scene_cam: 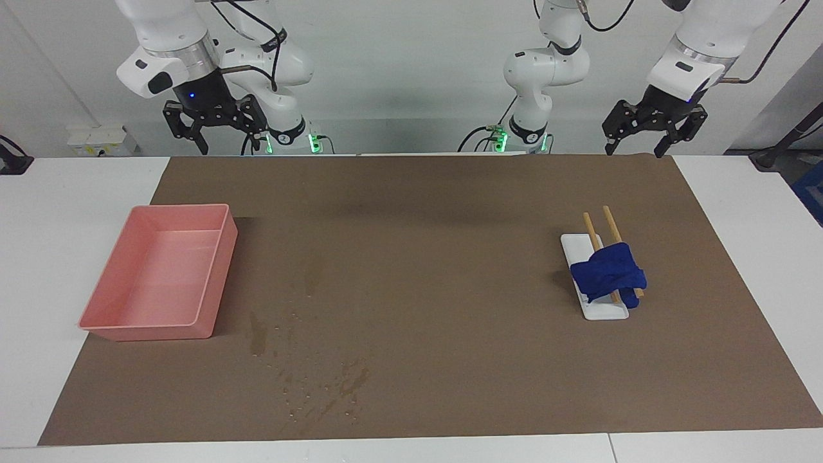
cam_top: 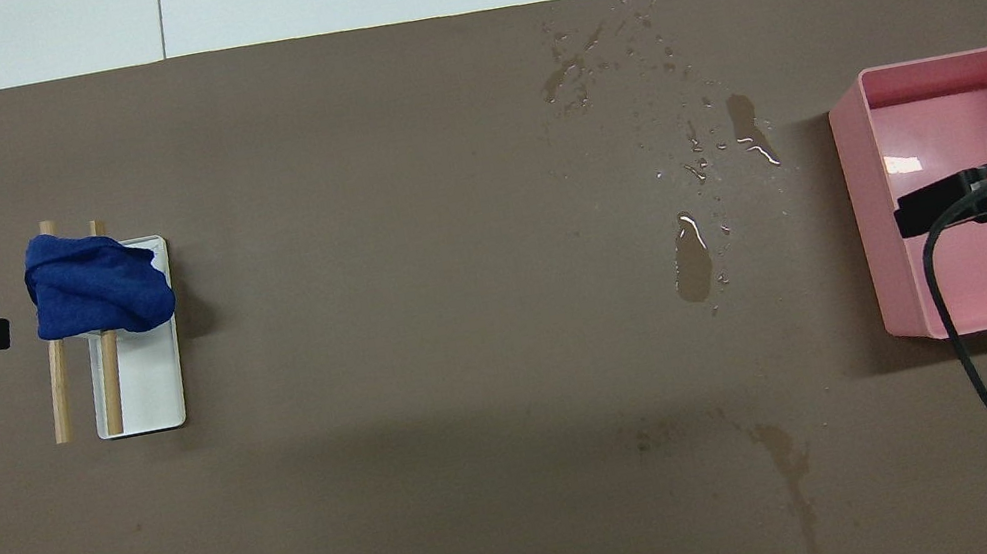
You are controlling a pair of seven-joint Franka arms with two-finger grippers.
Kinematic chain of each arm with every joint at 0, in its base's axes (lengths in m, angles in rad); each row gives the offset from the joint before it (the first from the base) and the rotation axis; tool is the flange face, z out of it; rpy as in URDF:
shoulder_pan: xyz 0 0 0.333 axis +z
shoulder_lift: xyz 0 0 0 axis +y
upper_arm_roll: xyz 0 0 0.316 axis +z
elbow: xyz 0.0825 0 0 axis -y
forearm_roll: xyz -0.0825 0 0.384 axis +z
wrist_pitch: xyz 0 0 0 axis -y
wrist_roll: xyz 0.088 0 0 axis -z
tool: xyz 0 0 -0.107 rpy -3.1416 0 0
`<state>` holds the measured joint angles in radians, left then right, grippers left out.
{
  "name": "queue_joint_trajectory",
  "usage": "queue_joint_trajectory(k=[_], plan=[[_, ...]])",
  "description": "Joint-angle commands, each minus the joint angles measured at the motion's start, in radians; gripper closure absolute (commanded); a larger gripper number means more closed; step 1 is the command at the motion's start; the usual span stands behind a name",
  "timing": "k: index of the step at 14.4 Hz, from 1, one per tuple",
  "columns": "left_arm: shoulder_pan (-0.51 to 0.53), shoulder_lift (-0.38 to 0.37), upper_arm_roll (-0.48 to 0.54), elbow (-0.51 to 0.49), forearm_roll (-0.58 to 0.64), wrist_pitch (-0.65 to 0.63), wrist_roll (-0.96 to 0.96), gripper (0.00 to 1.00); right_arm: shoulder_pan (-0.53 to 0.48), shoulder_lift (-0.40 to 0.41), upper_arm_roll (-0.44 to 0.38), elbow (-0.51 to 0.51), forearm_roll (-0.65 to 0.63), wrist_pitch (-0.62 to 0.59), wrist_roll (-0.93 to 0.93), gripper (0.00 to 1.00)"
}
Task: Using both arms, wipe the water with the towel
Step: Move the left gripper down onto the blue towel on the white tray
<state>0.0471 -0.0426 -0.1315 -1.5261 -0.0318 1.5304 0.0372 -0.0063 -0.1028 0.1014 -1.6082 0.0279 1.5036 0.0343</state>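
Note:
The towel (scene_cam: pixel 607 275) is a bunched royal-blue cloth draped over two wooden sticks (scene_cam: pixel 595 231) on a small white tray (scene_cam: pixel 607 312), toward the left arm's end of the table. It also shows in the overhead view (cam_top: pixel 99 284). Water (scene_cam: pixel 257 334) lies in puddles and drops on the brown mat beside the pink tray; the overhead view shows the water (cam_top: pixel 691 257) too. My left gripper (scene_cam: pixel 633 149) is open and empty, held high above the mat's edge. My right gripper (scene_cam: pixel 222 140) is open and empty, held high; in the overhead view the right gripper (cam_top: pixel 933 208) covers the pink tray.
The pink tray (scene_cam: pixel 215 283) is empty and sits toward the right arm's end; it also shows in the overhead view (cam_top: pixel 875 250). A brown mat (scene_cam: pixel 437 257) covers most of the white table. A fainter damp streak (cam_top: pixel 785 459) lies nearer to the robots.

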Motion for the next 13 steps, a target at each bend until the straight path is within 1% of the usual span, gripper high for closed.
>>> queue_joint_trajectory(k=[1,2,5,6,8,10,11,13], plan=[[0.01,-0.085,0.01,-0.213,0.009,0.213,-0.005,0.0,-0.009,-0.015,0.004,-0.01,0.001,-0.011,-0.027,0.0],[0.026,-0.088,0.01,-0.277,0.009,0.309,-0.005,0.0,-0.009,-0.015,0.004,-0.01,0.001,-0.011,-0.027,0.0],[0.092,-0.045,0.01,-0.383,0.009,0.541,0.033,0.0,-0.009,-0.015,0.006,-0.01,0.001,-0.011,-0.027,0.0],[0.112,-0.022,0.01,-0.406,0.009,0.613,0.041,0.05,-0.009,-0.015,0.006,-0.01,0.001,-0.011,-0.027,0.0],[0.131,0.054,0.01,-0.416,0.009,0.723,0.052,0.18,-0.009,-0.015,0.006,-0.01,0.001,-0.011,-0.027,0.0],[0.131,0.117,0.01,-0.437,0.009,0.847,0.049,0.24,-0.007,-0.015,0.006,-0.01,0.001,-0.011,-0.027,0.0],[0.131,0.138,0.01,-0.442,0.007,0.879,0.046,0.28,-0.009,-0.015,0.006,-0.01,0.001,-0.011,-0.027,0.0],[0.129,0.145,0.009,-0.473,-0.003,0.889,0.026,0.3,-0.007,-0.015,0.006,-0.01,0.001,-0.011,-0.027,0.0]])
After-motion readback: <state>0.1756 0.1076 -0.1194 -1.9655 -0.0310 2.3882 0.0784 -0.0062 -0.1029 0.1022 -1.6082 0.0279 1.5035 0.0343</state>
